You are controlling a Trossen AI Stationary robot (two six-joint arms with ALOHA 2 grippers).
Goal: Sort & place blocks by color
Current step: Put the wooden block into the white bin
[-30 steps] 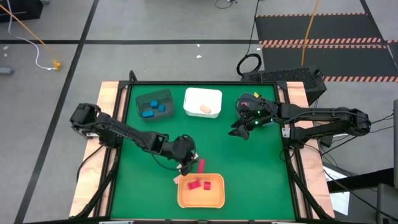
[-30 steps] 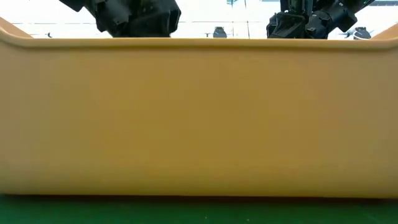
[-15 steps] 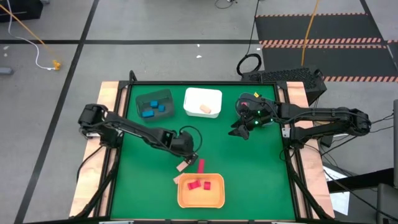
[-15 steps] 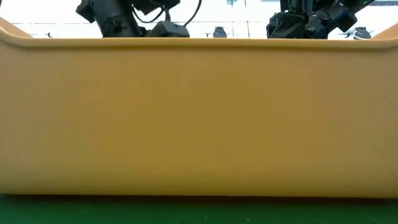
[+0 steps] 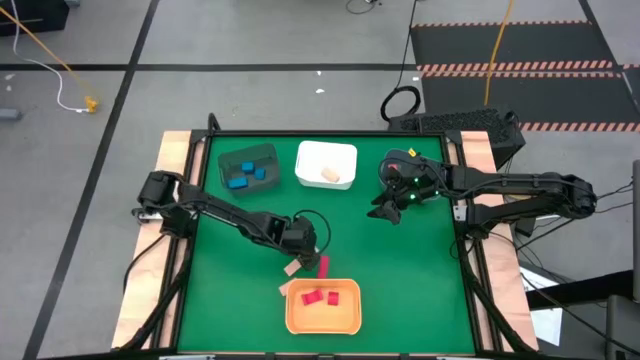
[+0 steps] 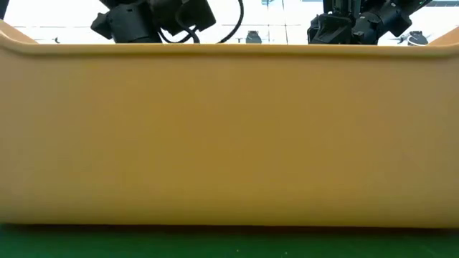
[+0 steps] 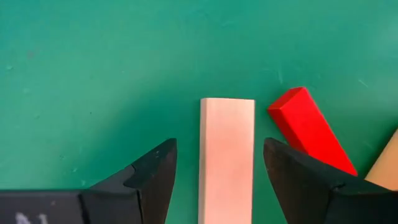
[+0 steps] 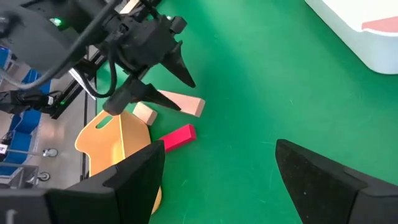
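Tan bar (image 7: 227, 158) lies lengthwise between spread left end effector (image 7: 219, 180) fingers, untouched.

A matt green mat (image 5: 400, 270) is covering the table, showing faint scuffs up close. The tan bar (image 7: 227, 155) is looking like smooth, unvarnished wood; the red bar (image 7: 308, 127) is wearing flat paint. The orange bin (image 6: 229, 136) is showing smooth, dull plastic. The fingers (image 7: 155, 177) are appearing matt black plastic.
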